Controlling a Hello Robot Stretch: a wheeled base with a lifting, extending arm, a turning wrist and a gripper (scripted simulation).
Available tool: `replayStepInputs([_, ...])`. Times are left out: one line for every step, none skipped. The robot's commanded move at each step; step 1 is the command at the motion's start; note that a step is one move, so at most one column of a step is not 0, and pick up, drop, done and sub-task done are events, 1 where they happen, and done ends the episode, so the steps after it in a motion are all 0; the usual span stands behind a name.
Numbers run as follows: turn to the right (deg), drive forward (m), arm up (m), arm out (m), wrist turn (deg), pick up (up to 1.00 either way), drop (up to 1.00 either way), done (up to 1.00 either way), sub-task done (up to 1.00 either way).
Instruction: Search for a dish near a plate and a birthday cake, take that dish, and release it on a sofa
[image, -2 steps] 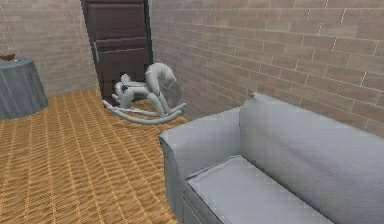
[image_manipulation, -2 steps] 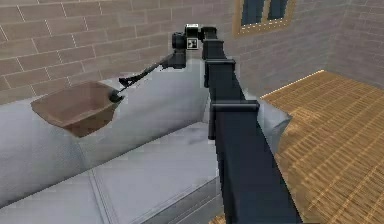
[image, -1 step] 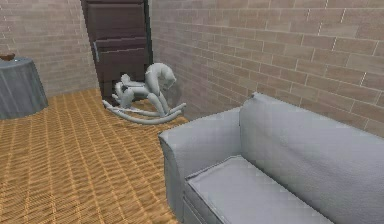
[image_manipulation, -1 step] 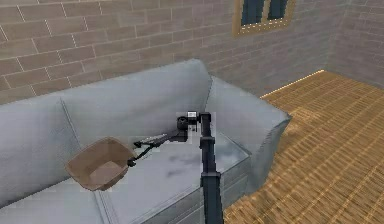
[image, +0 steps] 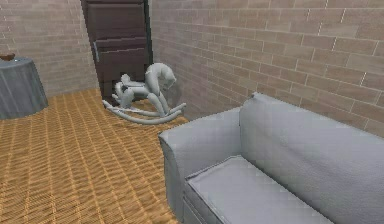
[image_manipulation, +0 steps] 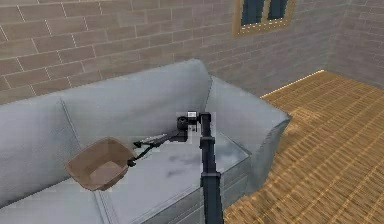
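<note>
The brown dish (image_manipulation: 100, 165) sits just off the gripper's (image_manipulation: 135, 150) finger end, toward the arm side view's left, above the grey sofa's (image_manipulation: 120, 100) seat (whether it is held or already resting, I cannot tell).

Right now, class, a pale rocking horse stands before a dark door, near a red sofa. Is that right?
Not quite: the forward view shows the sofa is light grey, not red. The pale rocking horse does stand before the dark door.
</note>
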Motion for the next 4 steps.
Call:
replayStepInputs([0.0,0.00,0.00,0.00,0.0,0.00,1.00,0.00,0.00])
replayStepInputs([0.0,0.00,0.10,0.00,0.0,0.00,0.00,0.00,0.00])
replayStepInputs([0.0,0.00,0.00,-0.08,0.0,0.00,0.00,0.00,0.00])
replayStepInputs([0.0,0.00,0.00,0.00,0.0,0.00,0.00,1.00,0.00])
